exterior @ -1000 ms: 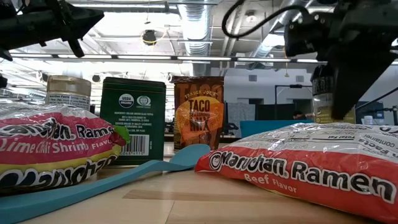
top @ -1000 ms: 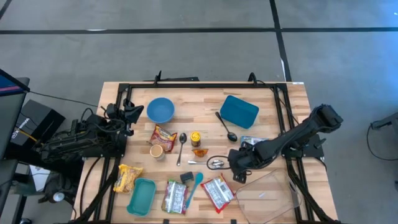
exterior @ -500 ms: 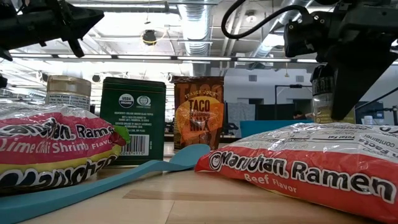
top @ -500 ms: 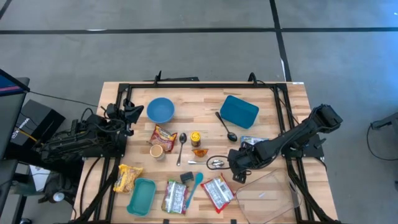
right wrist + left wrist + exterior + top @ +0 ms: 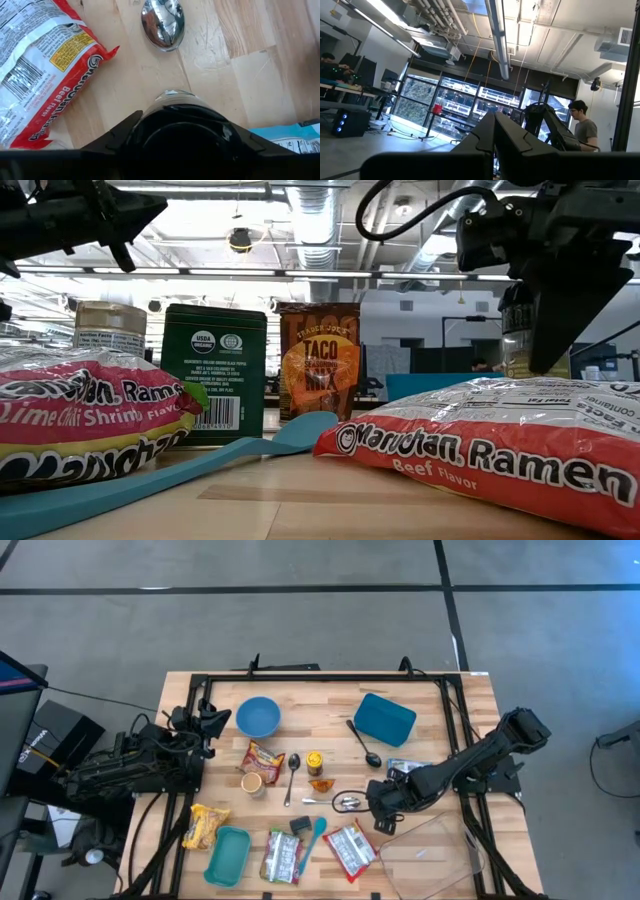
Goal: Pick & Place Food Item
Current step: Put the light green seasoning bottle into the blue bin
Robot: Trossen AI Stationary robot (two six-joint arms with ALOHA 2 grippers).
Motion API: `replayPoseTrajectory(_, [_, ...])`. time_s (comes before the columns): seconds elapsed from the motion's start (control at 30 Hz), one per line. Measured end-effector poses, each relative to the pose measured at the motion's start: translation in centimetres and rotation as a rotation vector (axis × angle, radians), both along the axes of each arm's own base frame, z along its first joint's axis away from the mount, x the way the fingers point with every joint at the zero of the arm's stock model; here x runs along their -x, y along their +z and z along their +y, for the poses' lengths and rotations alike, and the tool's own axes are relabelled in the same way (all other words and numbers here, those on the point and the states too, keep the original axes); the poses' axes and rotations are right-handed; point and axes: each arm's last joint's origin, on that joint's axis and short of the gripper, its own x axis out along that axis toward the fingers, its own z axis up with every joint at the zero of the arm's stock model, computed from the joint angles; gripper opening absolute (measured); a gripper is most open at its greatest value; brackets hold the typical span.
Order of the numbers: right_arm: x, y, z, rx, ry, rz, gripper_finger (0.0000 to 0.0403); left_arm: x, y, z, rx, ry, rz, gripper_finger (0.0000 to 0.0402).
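One small glass jar (image 5: 512,345) with a dark lid seems to be the food item chosen. It stands upright on the wooden surface (image 5: 440,710), at about 4 o'clock from the middle, with the right hand (image 5: 383,808) directly above and around it. In the right wrist view the round lid fills the space in front of the camera, so the hand is well centred on the jar. Whether it already presses the jar or only encloses it, I cannot tell.

From the jar, a metal spoon (image 5: 162,25) lies near at about 9 o'clock in the high view, and the beef flavor ramen packet (image 5: 40,70) lies near at about 7 o'clock. Neither touches the jar.

I judge that the jar will be stiff and rather light, but the glass is smooth and can slip, and it can break if it falls. The lid is probably the better place to hold, or the neck just under it, with a firm and even squeeze from both sides. A tall narrow jar tips easily, so a straight lift seems safer than a drag.

The left hand (image 5: 215,721) waits at the edge of the surface at about 10 o'clock, closed narrow and holding nothing.
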Motion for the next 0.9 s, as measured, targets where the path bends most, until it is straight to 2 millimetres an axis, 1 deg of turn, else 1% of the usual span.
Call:
replayPoseTrajectory(0.07, [0.00,0.00,0.00,0.000,0.000,0.000,0.0196,0.00,-0.01,0.00,0.000,0.000,0.000,0.0002])
replayPoseTrajectory(0.17, [0.00,0.00,0.00,0.000,0.000,0.000,0.0217,0.00,0.00,0.00,0.000,0.000,0.000,0.0002])
replayPoseTrajectory(0.23, [0.00,0.00,0.00,0.000,0.000,0.000,0.0225,0.00,0.00,0.00,0.000,0.000,0.000,0.0002])
replayPoseTrajectory(0.3, [0.00,0.00,0.00,0.001,0.000,0.000,0.0219,0.00,0.01,0.00,0.000,0.000,0.000,0.0002])
replayPoseTrajectory(0.43, [-0.01,0.00,0.00,0.000,0.000,-0.001,0.0189,0.00,-0.01,0.00,0.000,0.000,0.000,0.0002])
replayPoseTrajectory(0.9, [-0.04,0.00,-0.05,0.003,-0.001,-0.002,0.0195,0.00,0.00,0.00,0.000,0.000,0.000,0.0002])
